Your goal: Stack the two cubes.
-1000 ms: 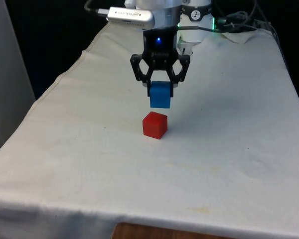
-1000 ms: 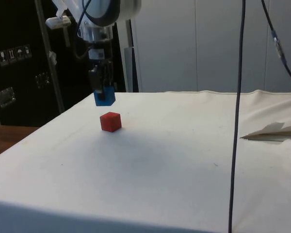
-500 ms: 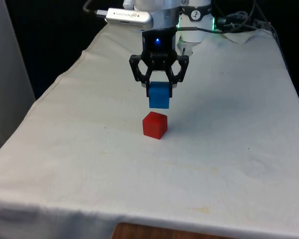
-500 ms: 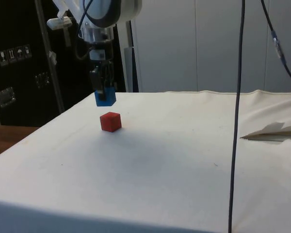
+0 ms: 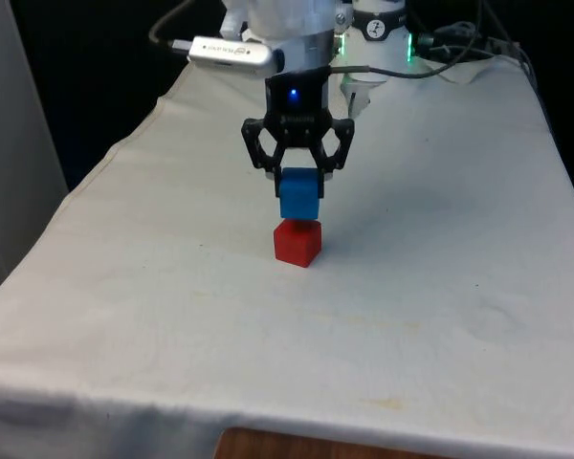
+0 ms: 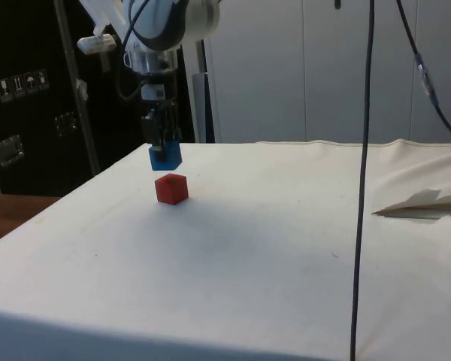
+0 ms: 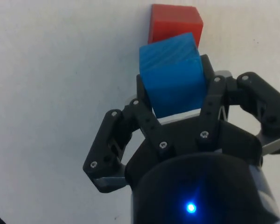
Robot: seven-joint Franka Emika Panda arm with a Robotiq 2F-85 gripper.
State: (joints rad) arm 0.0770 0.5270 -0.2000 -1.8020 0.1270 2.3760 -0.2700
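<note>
Blue cube clamped in gripper, just above red cube on white-clothed desk, dark cabinets behind, contact between cubes unclear.

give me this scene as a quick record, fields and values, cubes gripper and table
gripper: shut on the blue cube, above the table
blue cube: held in the air, just over the red cube
red cube: resting on the cloth, free of the gripper
gap between cubes: small gap visible in the side view; not yet set down
alignment: blue cube roughly over the red one, slightly offset in the wrist view
table: covered with a white cloth
stack: not yet made
</note>
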